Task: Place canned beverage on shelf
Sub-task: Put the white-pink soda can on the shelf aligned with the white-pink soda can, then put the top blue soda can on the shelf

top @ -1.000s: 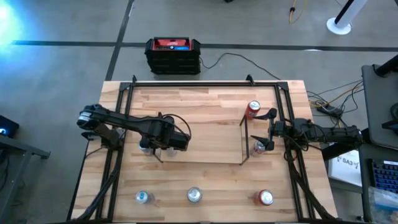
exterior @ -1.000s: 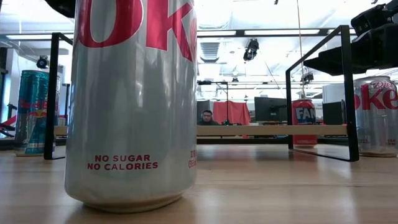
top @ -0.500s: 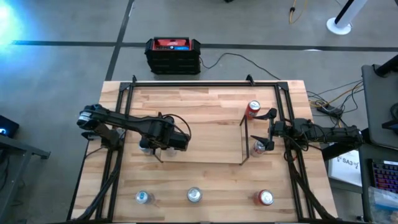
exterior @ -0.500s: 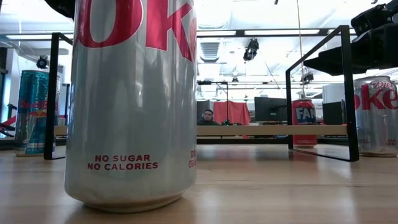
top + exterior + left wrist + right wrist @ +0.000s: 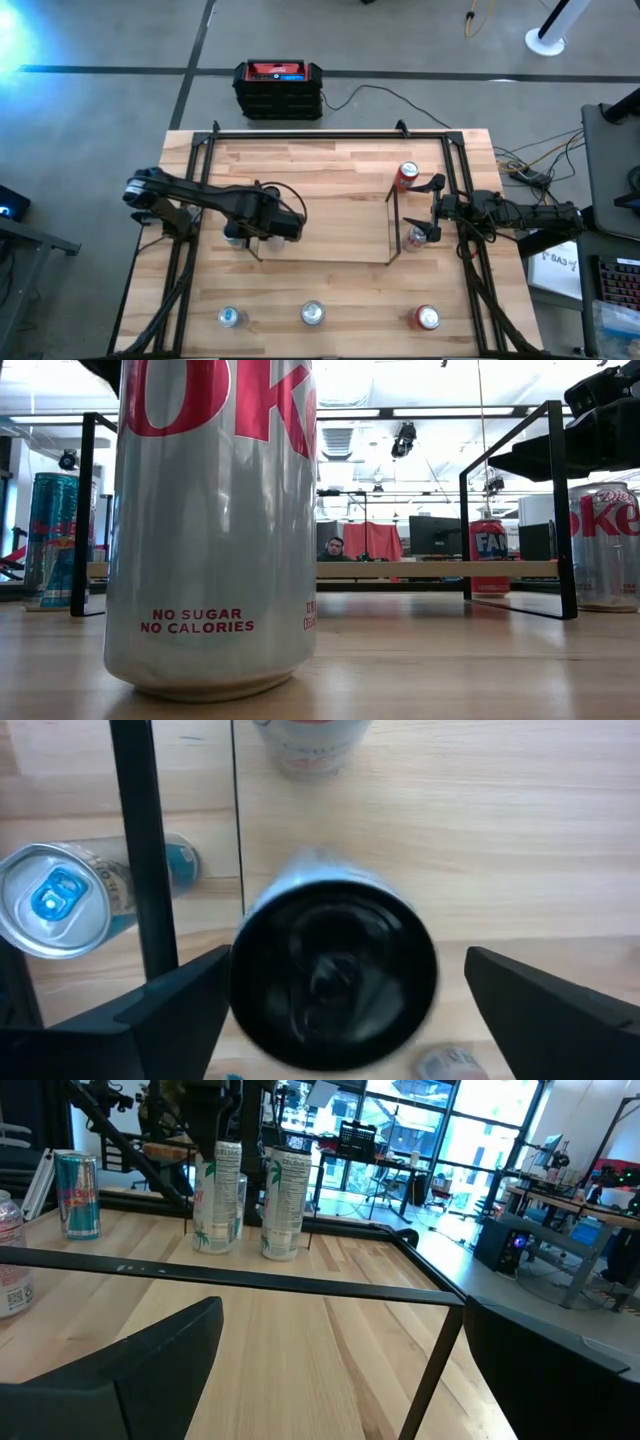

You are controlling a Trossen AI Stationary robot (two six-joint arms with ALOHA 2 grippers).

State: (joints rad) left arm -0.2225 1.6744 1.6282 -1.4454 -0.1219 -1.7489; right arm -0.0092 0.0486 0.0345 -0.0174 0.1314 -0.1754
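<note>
The shelf (image 5: 330, 228) stands mid-table, with a light wood deck and thin black end frames (image 5: 145, 850). My left gripper (image 5: 345, 970) points straight down over the shelf's left end (image 5: 272, 228) and is open. A dark-topped can (image 5: 335, 978) stands upright on the deck between its fingers, with a clear gap at one finger (image 5: 540, 1010). The right wrist view shows this white-and-green can (image 5: 217, 1195) beside a second like it (image 5: 283, 1200). A blue can (image 5: 60, 900) stands on the table just outside the end frame. My right gripper (image 5: 432, 210) waits open and level at the table's right edge.
Three cans stand along the near edge (image 5: 230, 317) (image 5: 313, 314) (image 5: 427, 318). The middle one fills the low view (image 5: 215, 520). By the shelf's right end are a red can (image 5: 407, 175) and a silver one (image 5: 415, 237). A black tubular frame (image 5: 330, 133) rims the tabletop.
</note>
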